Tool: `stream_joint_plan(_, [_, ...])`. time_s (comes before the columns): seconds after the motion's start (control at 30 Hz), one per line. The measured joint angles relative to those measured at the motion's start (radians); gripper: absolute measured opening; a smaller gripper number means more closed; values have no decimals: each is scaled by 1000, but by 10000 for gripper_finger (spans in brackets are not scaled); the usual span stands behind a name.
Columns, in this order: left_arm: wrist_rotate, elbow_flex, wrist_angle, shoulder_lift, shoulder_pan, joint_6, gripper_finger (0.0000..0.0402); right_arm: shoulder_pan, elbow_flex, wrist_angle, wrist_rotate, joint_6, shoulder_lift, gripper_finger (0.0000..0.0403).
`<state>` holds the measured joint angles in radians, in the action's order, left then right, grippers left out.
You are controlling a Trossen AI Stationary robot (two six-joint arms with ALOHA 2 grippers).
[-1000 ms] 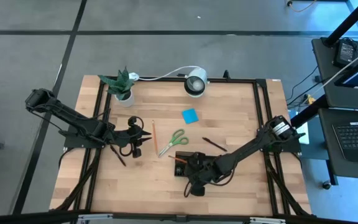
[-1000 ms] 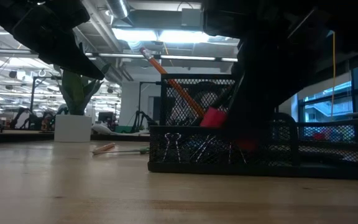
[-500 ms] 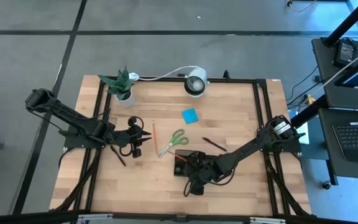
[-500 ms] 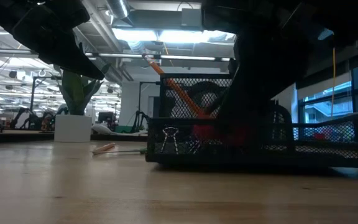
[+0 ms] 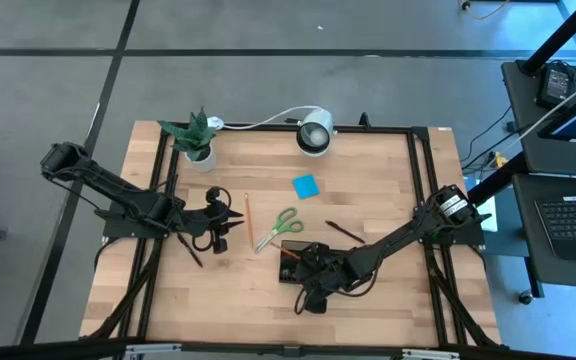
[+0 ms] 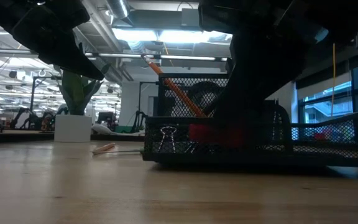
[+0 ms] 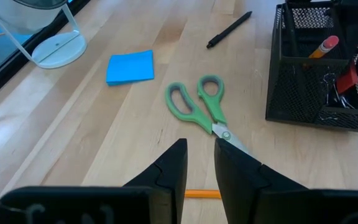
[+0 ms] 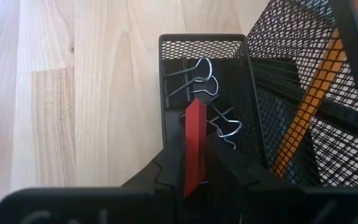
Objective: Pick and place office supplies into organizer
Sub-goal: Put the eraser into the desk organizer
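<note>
Over the low compartment of the black wire-mesh organizer [image 8: 229,81] my right pincer [image 8: 196,163] hangs, its two dark fingers set on either side of a flat, thin red piece [image 8: 195,146] that stands on edge between them; whether they press it or stand just off it I cannot tell. Under the red piece lie binder clips [image 8: 211,106] with bright wire loops (I count at least three loops, the clip bodies are hard to make out). In the taller mesh compartment beside it leans one orange pencil [image 8: 306,106], tilted against the wall.

My right arm reaches low across the pale wooden bench [image 5: 368,200] from its right edge, elbow bent, toward the organizer near the front middle.

My left pincer [image 7: 199,163] hovers above the bench at the left, pointed at the scissors, its fingers parted by a narrow gap and holding nothing. Ahead of it lie one pair of green-handled scissors [image 7: 201,112] with steel blades, one square blue sticky-note pad [image 7: 130,66], one black pen [image 7: 229,29], and a second orange pencil [image 7: 201,193] just beneath the fingers, all flat on the wood and apart from one another. In the left wrist view the organizer's pencil shows its pink eraser end up.
</note>
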<state>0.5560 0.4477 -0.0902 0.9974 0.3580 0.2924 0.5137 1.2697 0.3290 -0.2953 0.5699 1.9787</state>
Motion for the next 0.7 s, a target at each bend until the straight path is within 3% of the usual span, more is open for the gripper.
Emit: stream_joint_plan(0.7, [0,0,0,0,0,0,75,10,-3,7,-85,-79,6,70])
